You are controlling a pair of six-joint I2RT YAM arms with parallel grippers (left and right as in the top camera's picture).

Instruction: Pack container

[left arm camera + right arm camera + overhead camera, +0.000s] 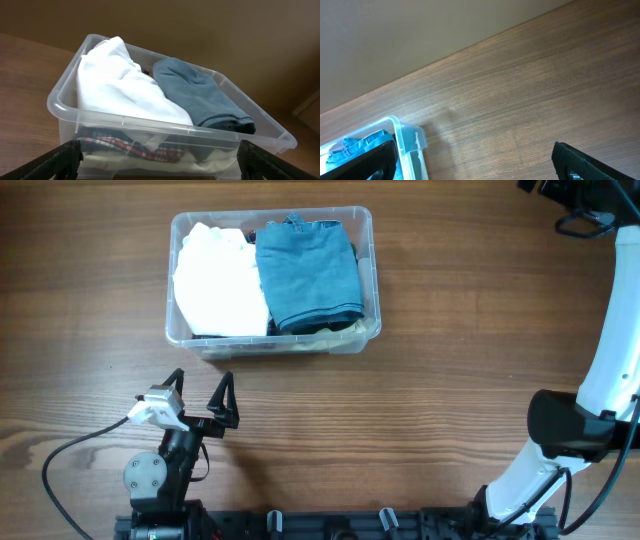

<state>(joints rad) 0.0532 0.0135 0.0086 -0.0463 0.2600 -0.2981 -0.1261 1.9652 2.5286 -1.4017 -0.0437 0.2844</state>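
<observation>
The clear container stands at the back middle of the table. It holds a folded white garment on the left and a folded blue garment on the right. In the left wrist view, a plaid cloth shows through the container's near wall, under the white garment and the blue one. My left gripper is open and empty, just in front of the container, its fingers wide apart. My right gripper is open and empty, right of the container's corner.
The right arm rises along the right edge, with its wrist at the top right corner. The left arm's base and cable sit at the front left. Bare wooden table lies between.
</observation>
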